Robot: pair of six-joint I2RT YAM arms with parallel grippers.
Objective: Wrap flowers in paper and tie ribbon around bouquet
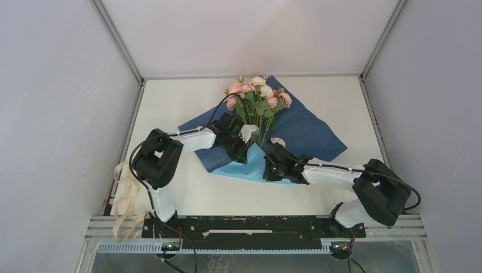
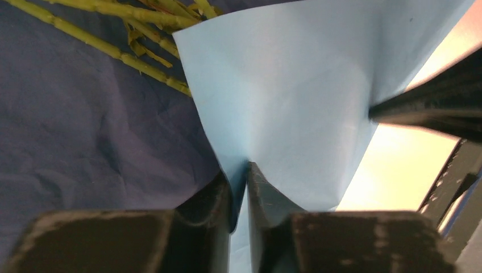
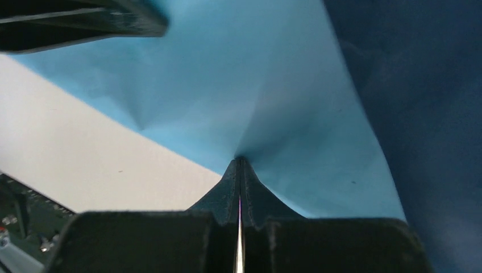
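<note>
On the bench [image 1: 187,196]: we see the paper [image 1: 310,133] spread out dark face up. The flowers [image 1: 258,94] lie on it, blooms at the far corner and stems [image 2: 136,60] running back toward the arms.
First fold: the near corner of the paper is turned up as a flap [image 1: 247,168] with its lighter face showing. It sits over the lower ends of the stems, and we judge this to be the opening fold of the wrap.
Left hand [image 2: 241,170]: closed on the left part of the flap. The sheet puckers into its fingertips and only a thin slit shows between the jaws, so we read the pinch as light.
Right hand [image 3: 240,162]: clamped tight on the right part of the same flap, with the sheet creasing to a point at its fingertips.
Hands together: they sit just beside each other, each visible at the edge of the other's wrist view.
Sides of the paper: both side wings lie flat on the bench, neither brought over the flowers, and no cone is formed.
Ribbon [image 1: 126,196]: it lies loosely piled at the near-left edge of the bench, partly hanging over. It is well apart from the paper and untouched.
Done, as we judge it: the flowers are laid on the sheet and the bottom corner is lifted over the stems.
Left to do: setting the flap down, rolling both wings around the stems, fetching the ribbon and tying it.
Progress: early, and we would put most of the work ahead.
</note>
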